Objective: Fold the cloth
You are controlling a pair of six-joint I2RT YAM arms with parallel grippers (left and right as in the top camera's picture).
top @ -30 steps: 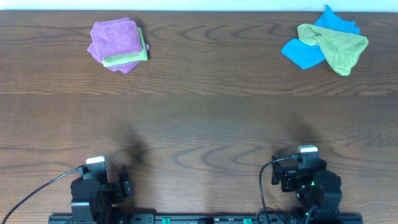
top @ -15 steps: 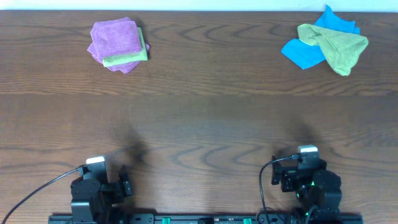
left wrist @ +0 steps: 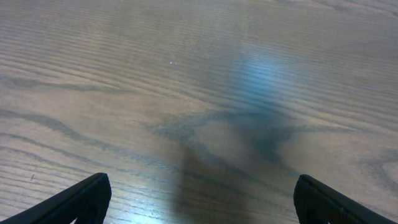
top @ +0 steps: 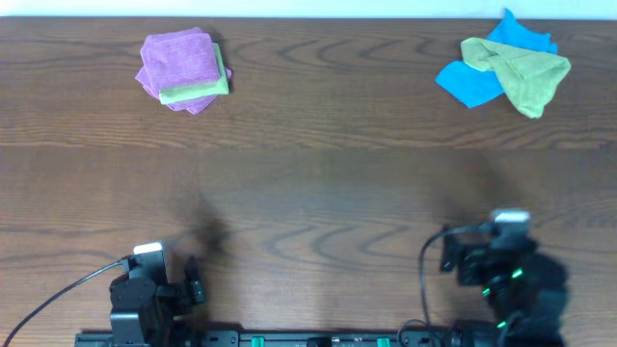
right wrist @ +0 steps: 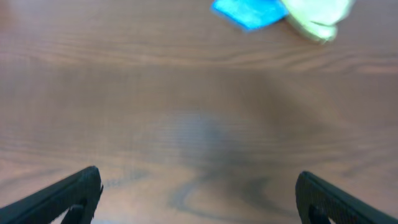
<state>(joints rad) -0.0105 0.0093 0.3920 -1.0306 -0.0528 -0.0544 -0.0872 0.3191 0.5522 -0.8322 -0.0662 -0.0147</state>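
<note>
One cloth (top: 530,77) crumpled, well apart from right gripper (right wrist: 199,196), jaws spread.

The right arm (top: 508,262) has shifted rightward and slightly toward the cloth (top: 525,72), apparently mid-motion.

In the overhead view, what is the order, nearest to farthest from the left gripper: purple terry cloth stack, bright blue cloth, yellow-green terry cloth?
1. purple terry cloth stack, far left.
2. bright blue cloth, far right.
3. yellow-green terry cloth, rightmost.
</note>
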